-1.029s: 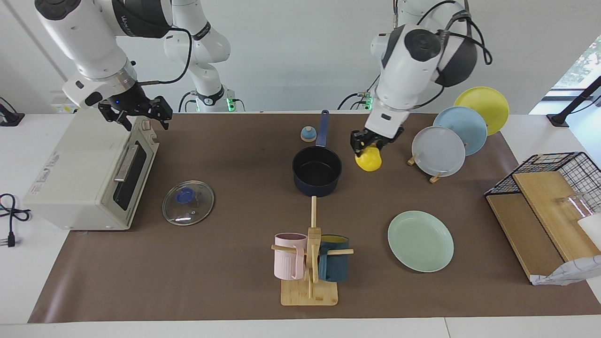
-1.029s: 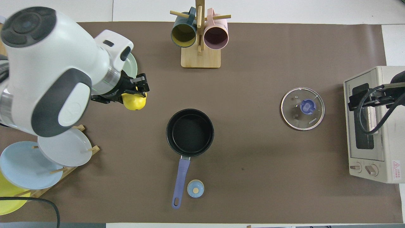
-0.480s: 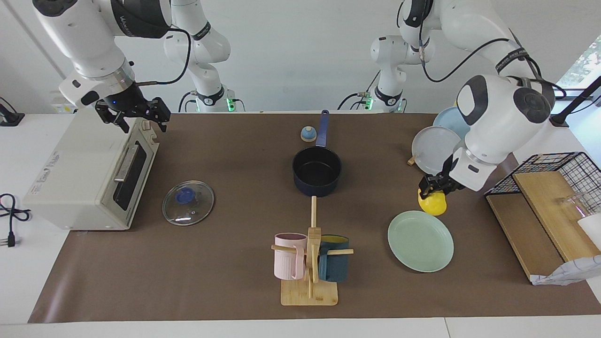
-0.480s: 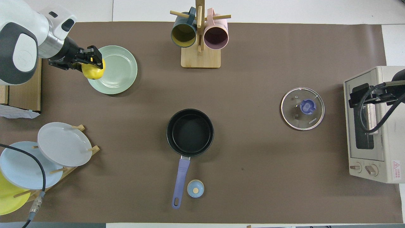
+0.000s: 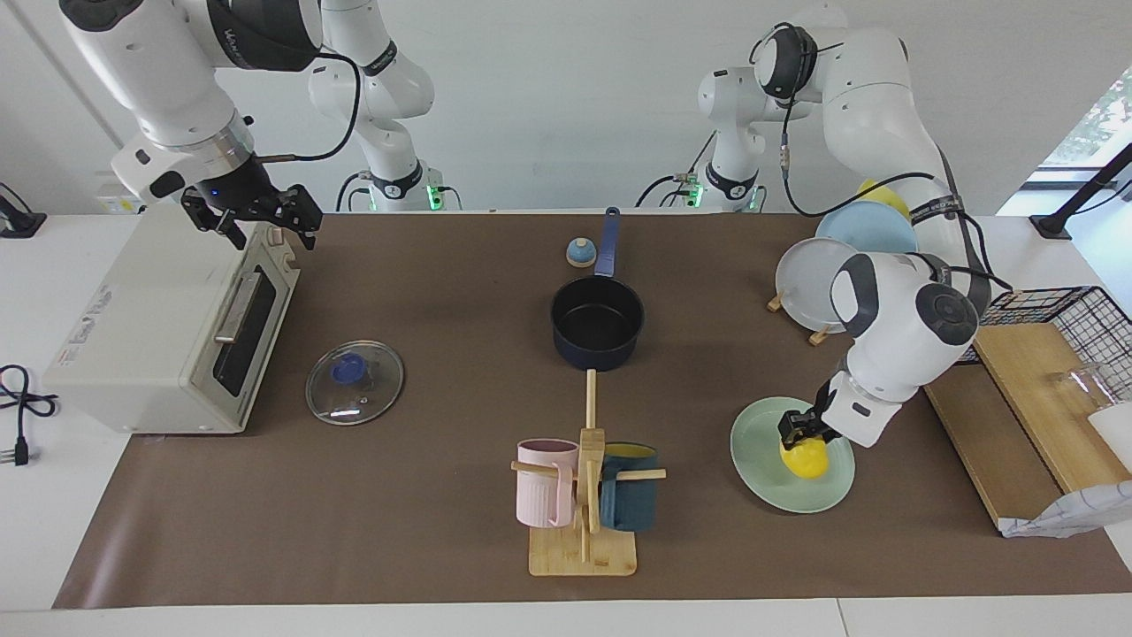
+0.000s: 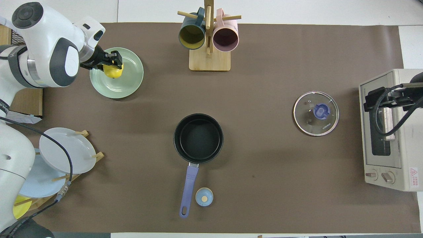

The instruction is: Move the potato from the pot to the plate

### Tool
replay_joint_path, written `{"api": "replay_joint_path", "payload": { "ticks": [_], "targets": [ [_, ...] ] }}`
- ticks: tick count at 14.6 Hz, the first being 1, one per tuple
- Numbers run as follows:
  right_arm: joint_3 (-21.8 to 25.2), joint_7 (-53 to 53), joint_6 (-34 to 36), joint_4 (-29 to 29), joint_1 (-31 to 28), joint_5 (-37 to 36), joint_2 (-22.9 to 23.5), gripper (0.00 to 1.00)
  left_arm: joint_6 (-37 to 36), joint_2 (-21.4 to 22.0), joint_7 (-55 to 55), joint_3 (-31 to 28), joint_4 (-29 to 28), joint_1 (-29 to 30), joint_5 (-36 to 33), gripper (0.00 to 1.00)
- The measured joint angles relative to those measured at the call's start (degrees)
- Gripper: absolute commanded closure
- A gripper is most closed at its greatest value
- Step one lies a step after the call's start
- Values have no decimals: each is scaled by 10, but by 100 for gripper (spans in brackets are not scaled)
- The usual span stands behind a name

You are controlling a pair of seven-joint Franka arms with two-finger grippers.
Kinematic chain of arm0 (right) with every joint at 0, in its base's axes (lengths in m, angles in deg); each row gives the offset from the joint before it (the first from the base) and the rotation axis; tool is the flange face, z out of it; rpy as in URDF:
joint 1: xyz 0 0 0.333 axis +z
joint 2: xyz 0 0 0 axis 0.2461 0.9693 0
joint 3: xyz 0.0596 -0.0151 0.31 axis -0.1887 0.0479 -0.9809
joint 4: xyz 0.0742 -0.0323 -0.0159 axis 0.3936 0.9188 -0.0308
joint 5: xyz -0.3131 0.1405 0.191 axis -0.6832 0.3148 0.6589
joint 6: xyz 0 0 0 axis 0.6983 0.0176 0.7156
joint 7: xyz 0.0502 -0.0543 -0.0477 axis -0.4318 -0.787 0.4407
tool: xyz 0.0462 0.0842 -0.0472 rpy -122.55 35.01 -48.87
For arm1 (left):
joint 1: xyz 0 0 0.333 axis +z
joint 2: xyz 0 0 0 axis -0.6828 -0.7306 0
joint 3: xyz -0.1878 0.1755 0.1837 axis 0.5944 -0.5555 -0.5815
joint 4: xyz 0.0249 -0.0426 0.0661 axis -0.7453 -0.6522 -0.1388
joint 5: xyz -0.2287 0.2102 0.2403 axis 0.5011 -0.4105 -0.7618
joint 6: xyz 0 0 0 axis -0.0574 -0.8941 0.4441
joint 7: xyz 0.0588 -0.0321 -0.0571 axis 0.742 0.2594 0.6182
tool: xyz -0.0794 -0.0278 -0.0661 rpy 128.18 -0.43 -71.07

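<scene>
The yellow potato is low over the middle of the mint-green plate, and I cannot tell whether it touches the plate. My left gripper is shut on its top. The navy pot stands empty mid-table, nearer to the robots than the plate, its handle pointing toward them. My right gripper waits open above the toaster oven, holding nothing.
A toaster oven sits at the right arm's end, with a glass lid beside it. A mug rack stands beside the plate. A rack of plates, wooden boards and a wire basket crowd the left arm's end. A small blue knob lies by the pot handle.
My left gripper carried the potato from beside the pot, away from the robots, and lowered it over the mint-green plate. The right arm barely moved.
</scene>
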State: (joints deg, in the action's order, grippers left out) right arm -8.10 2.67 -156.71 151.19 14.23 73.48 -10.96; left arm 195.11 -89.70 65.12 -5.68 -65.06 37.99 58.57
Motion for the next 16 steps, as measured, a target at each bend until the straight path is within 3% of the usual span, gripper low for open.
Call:
{"api": "replay_joint_path", "payload": {
  "ticks": [3,4,5,10,13,16],
  "targets": [
    [0,0,0,0,0,0,0,0,22,0,-1,1,-22,-1,0,100],
    [0,0,0,0,0,0,0,0,29,1,-2,1,-29,-1,-1,65],
    [0,0,0,0,0,1,0,0,34,1,-4,1,-35,-1,-1,2],
    [-1,0,0,0,4,2,0,0,36,17,-6,1,-33,-1,-7,0],
    [-1,0,-1,0,4,2,0,0,1,80,-6,-3,-28,4,-7,0],
    [-1,0,-1,0,4,2,0,0,-87,169,-6,-5,-27,17,-8,0]
  ]
}}
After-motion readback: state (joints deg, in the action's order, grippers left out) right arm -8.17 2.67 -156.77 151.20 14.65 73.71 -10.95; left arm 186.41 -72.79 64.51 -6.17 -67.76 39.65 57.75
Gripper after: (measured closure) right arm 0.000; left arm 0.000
